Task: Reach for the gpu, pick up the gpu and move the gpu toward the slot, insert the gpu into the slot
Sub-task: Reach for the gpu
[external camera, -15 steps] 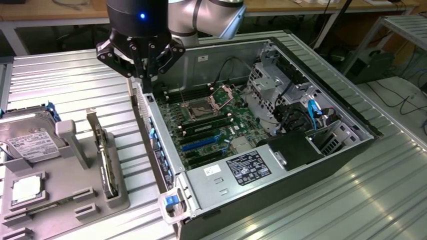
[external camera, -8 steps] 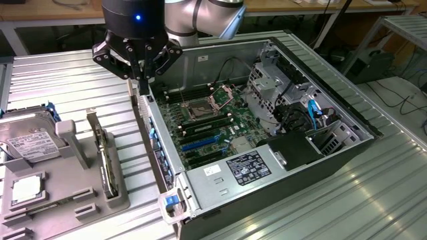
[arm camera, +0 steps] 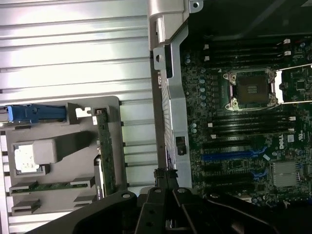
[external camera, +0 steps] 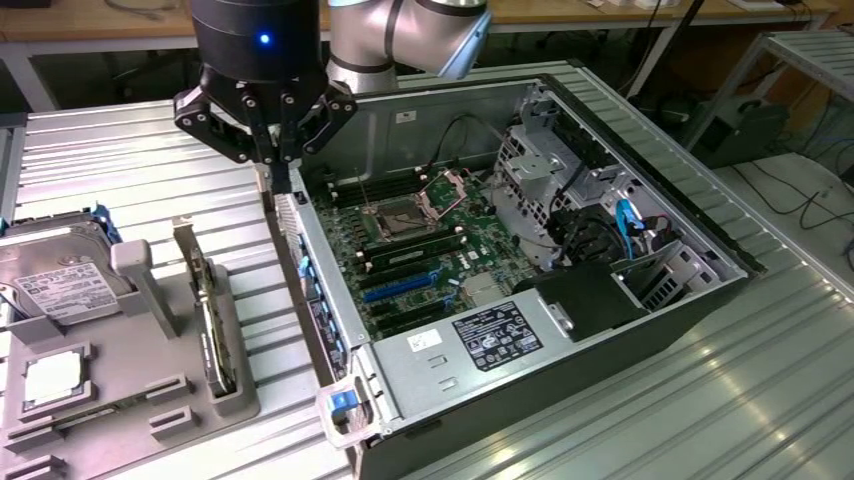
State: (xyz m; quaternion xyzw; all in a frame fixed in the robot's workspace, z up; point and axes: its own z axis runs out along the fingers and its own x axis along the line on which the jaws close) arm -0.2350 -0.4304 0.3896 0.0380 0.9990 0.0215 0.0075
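Hangs the gripper (external camera: 283,165) over the near wall of the open case (external camera: 400,115), fingers pressed together on nothing. Leaves the gpu (external camera: 207,320) standing on edge in the grey holder (external camera: 147,400) beside the case — likely so its top edge offers a pinch — and the blue slot (external camera: 400,288) bare

Silver-grey arm (external camera: 400,30), black housing (external camera: 254,70) (blue light lit), black linked jaws

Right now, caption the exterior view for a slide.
Shut gripper above the case edge; gpu stands on edge in its grey holder.
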